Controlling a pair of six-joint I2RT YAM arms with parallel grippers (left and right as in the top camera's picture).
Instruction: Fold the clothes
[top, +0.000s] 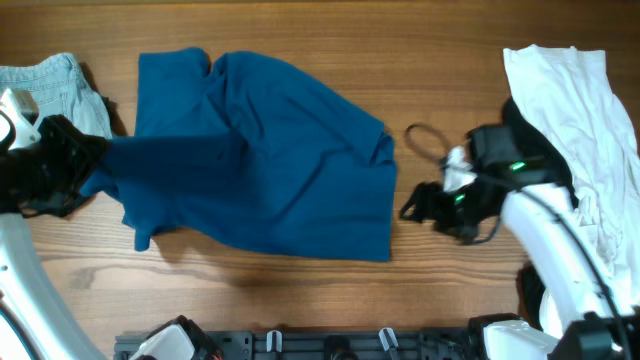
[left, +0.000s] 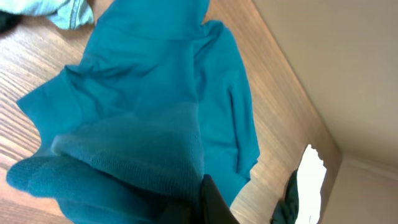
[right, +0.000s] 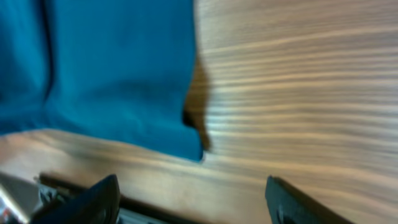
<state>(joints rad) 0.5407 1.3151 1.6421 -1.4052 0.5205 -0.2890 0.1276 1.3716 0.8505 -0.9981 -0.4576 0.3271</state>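
Centrally, saw a large deep-blue short-sleeved T-shirt (top: 270, 160) of soft, matte knit lying on the wooden table (top: 430, 60), rumpled rather than flat, with shallow ridges across the body and the far end folded over on itself. Noted the hem on the right-hand side lying fairly straight, with a small puckered corner at its upper end.

Found one side of the shirt stretched into a taut, darker band reaching to the left gripper (top: 92, 165), raised off the wood and casting a shadow beneath. From the left wrist view, saw that cloth heaped in thick, rounded folds over the gripper, with only one dark finger (left: 214, 202) peeking out below. Read those fingers as pinched onto the bunched fabric, though mostly buried in it.

Spotted the right gripper (top: 408, 210) just beside the shirt's right-hand hem, not touching it. From the right wrist view, saw its two dark fingers (right: 93, 199) spread wide, with nothing but streaky, pale-and-brown wood grain between them and the blue corner of the hem ahead.

Noted a pale-blue denim piece (top: 45, 85), stiffer and seamed, at the far left beside the shirt. Noted a white garment (top: 570, 110), thin and creased, draped at the right edge well apart from the shirt. Saw a thin black cable (top: 425, 135) looped in the air from the right gripper.
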